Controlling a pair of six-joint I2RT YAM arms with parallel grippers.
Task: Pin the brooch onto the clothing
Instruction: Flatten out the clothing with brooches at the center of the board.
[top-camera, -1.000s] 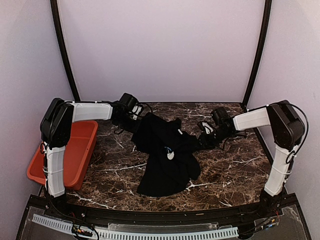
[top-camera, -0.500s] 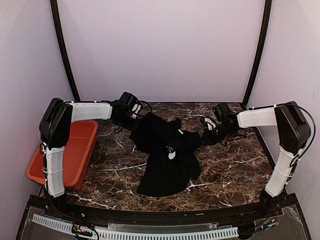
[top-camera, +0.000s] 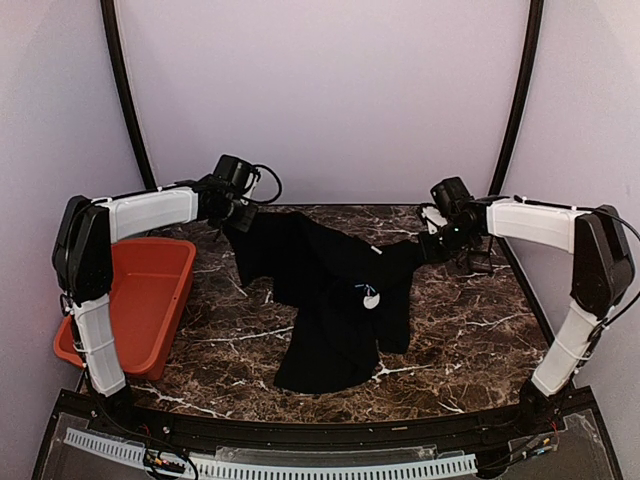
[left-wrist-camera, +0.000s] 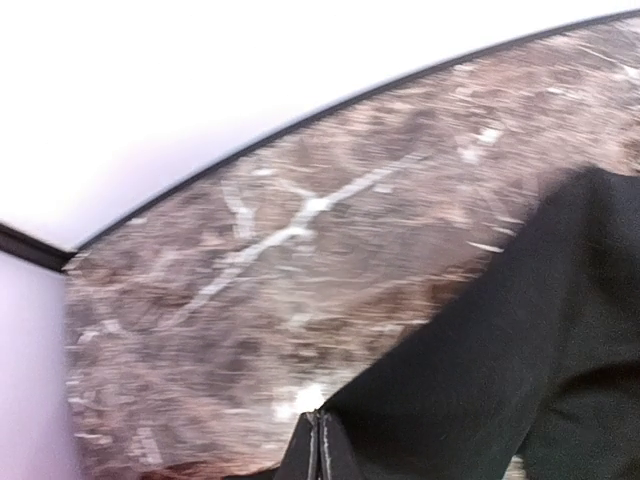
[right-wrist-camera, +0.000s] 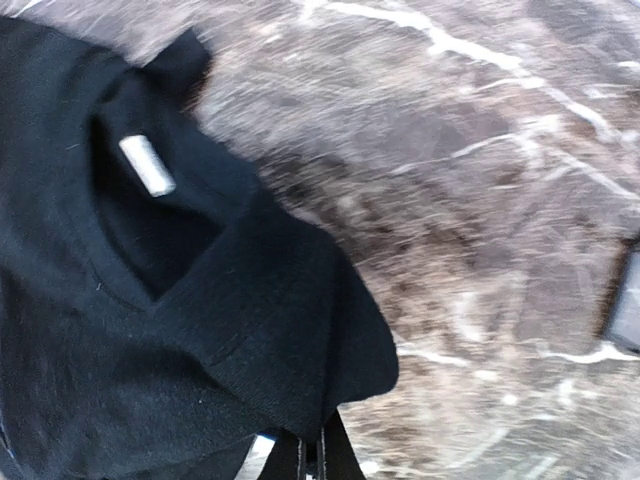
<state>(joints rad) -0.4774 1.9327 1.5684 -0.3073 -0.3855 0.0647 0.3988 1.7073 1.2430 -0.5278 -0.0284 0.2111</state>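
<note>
Clothing (top-camera: 330, 300): black T-shirt across the middle of the table, its upper edge stretched between the two grippers. The lower part lies crumpled on the marble toward the near edge.
Mark (top-camera: 369, 297): small pale-and-blue spot on the shirt's front, right of centre, too small to read.
Left gripper (top-camera: 238, 210): at the far left of the table, jaws clenched on the upper left edge of the clothing. In the left wrist view the fingertips (left-wrist-camera: 305, 460) meet, with black cloth coming off them.
Right gripper (top-camera: 430, 247): at the far right, jaws pinched tight on a fold of the clothing beside the neck opening. In the right wrist view the fingertips (right-wrist-camera: 338, 460) sit just under that fold.
Neck label (right-wrist-camera: 148, 165): pale tag inside the collar, close to the gripped fold.
Table (top-camera: 470, 330): brown marble with white veins.
Bin (top-camera: 150, 300): red-orange, at the left edge beside the left arm, apart from the shirt.
Wrist views: both blurred, so fine detail of the cloth is lost.
</note>
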